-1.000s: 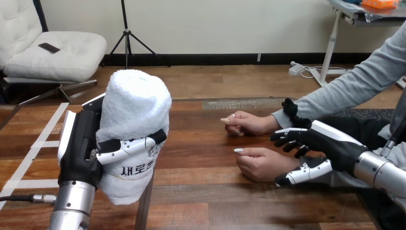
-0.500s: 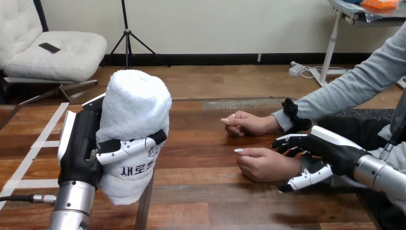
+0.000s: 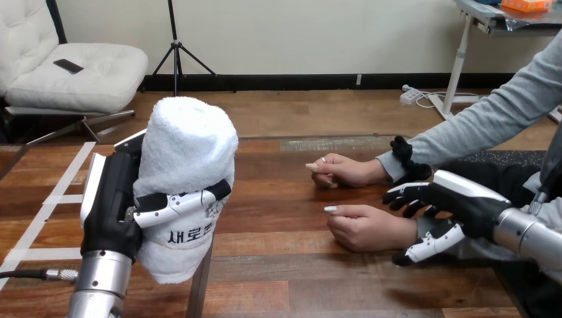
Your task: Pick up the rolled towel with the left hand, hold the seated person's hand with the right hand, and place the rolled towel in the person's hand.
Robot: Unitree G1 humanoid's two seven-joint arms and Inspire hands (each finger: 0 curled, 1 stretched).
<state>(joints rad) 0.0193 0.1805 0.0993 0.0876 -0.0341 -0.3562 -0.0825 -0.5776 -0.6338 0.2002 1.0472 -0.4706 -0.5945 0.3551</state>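
Standing upright at the view's left, the rolled towel (image 3: 189, 152) is gripped by the left hand (image 3: 112, 205), fingers and thumb curled round its lower half; well apart at the right, the person's nearer hand (image 3: 364, 226) lies on the wooden table (image 3: 278, 278), the person's farther hand (image 3: 348, 171) just beyond it. The right hand (image 3: 457, 202) sits beside the nearer wrist, fingers spread wide.

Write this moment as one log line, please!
left hand: grips towel, upright | right hand: open, by person's nearer hand | handover: not yet done
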